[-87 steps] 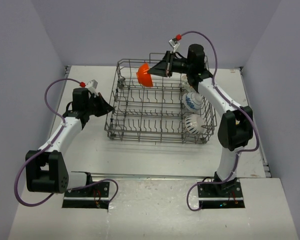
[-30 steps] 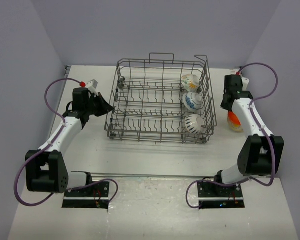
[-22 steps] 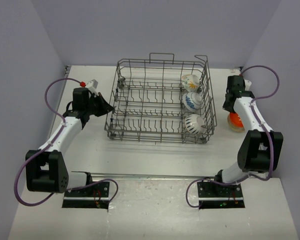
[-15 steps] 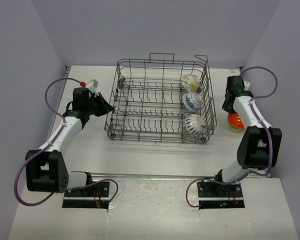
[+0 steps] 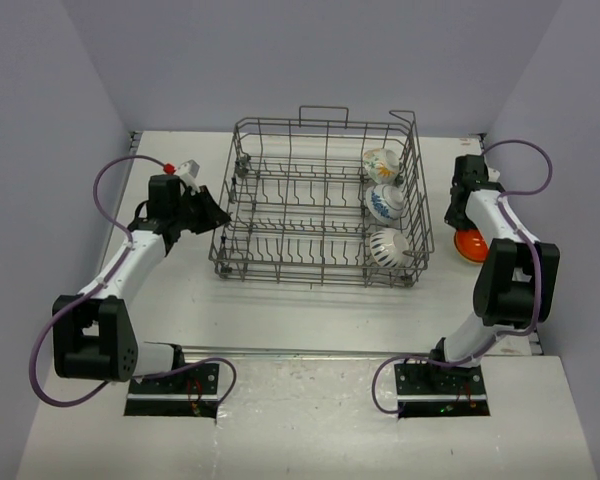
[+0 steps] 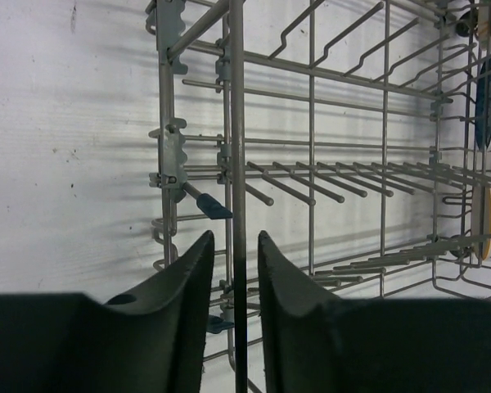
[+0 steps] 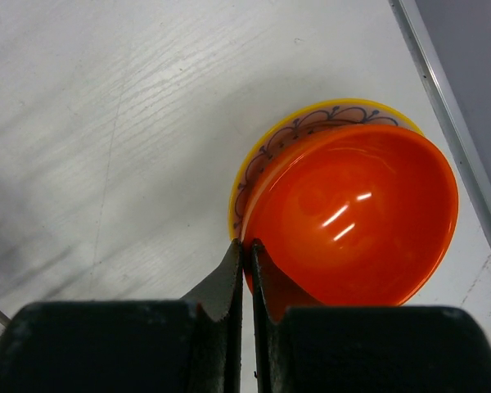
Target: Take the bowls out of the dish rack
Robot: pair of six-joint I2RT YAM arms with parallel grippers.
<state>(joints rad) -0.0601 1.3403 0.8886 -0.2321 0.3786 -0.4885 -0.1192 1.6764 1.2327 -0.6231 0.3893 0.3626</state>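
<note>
The grey wire dish rack [image 5: 310, 282] stands mid-table. Three white patterned bowls [image 5: 382, 162] [image 5: 385, 202] [image 5: 387, 246] stand on edge along its right side. My left gripper [image 5: 218, 215] is at the rack's left wall. In the left wrist view its fingers [image 6: 236, 237] straddle an upright rack wire [image 6: 237, 123], open, with a gap on each side. Right of the rack, the orange bowl [image 5: 471, 241] sits nested in the yellow bowl [image 7: 262, 151] on the table. My right gripper [image 7: 247, 244] is shut on the orange bowl's [image 7: 360, 221] near rim.
Purple walls close in the table on the left, back and right. A metal strip [image 7: 450, 131] runs along the table's right edge, just beyond the stacked bowls. Blue clips [image 6: 209, 206] sit on the rack's lower wires.
My right arm carried the orange bowl from above the rack to the table on the right and set it into the yellow bowl. The left jaws have parted off the rack wire.
</note>
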